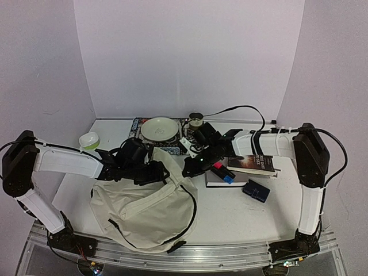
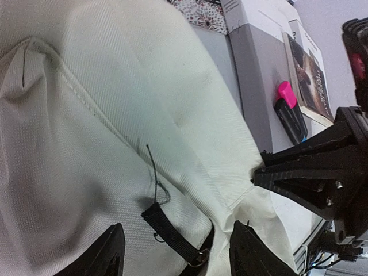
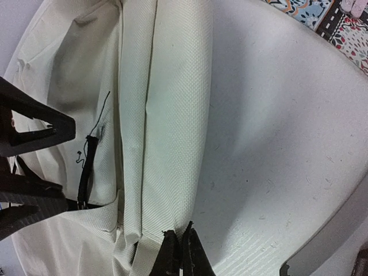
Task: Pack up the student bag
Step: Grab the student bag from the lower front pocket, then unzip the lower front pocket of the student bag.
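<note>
The student bag (image 1: 144,213) lies slumped on the table's near left, cream fabric with black trim. My right gripper (image 1: 190,169) is shut on a folded edge of the student bag (image 3: 167,144); in the right wrist view its jaws (image 3: 179,253) pinch the cloth with no gap. My left gripper (image 1: 152,171) hovers at the bag's top, open. In the left wrist view its fingertips (image 2: 175,253) stand wide apart on either side of a black zip pull (image 2: 169,233), not touching it. The two grippers are close together over the bag's upper rim.
Right of the bag lie a pink-capped marker (image 1: 220,171), a dark book (image 1: 253,164) on a white box (image 1: 221,179), and a small navy case (image 1: 256,190). At the back are a plate (image 1: 160,129) on a patterned mat (image 1: 138,126), a green bowl (image 1: 89,140) and a small cup (image 1: 196,121).
</note>
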You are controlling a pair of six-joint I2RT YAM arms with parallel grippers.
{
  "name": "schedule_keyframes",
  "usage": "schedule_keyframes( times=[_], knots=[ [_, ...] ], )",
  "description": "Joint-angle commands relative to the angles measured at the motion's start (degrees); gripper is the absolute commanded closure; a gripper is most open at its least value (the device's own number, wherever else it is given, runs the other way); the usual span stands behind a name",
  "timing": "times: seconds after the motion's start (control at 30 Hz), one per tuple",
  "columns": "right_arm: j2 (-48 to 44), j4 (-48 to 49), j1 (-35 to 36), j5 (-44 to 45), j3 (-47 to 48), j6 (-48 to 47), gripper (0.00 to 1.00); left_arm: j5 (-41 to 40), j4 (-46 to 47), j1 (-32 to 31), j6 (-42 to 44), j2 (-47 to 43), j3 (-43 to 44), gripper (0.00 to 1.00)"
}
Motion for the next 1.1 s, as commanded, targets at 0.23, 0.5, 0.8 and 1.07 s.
schedule_keyframes(
  times=[0.23,0.5,0.8,1.07],
  knots=[
    [-4.03,3.35,0.56,-2.85,-1.62,1.78,1.0,2.15,1.02,0.22,-6.04,1.97,0.51,0.48],
    [-4.42,4.96,0.63,-3.94,-1.89,2.45,1.0,3.65,4.64,0.22,-6.99,5.2,1.12,0.58],
    [-5.41,5.74,0.64,-3.68,-2.78,2.53,1.0,3.87,7.6,0.23,-8.06,4.84,-0.82,0.9],
    [-6.65,5.69,0.39,2.19,-3.55,2.17,1.0,0.27,5.91,0.21,-7.69,-2.21,-5.17,1.0]
  ],
)
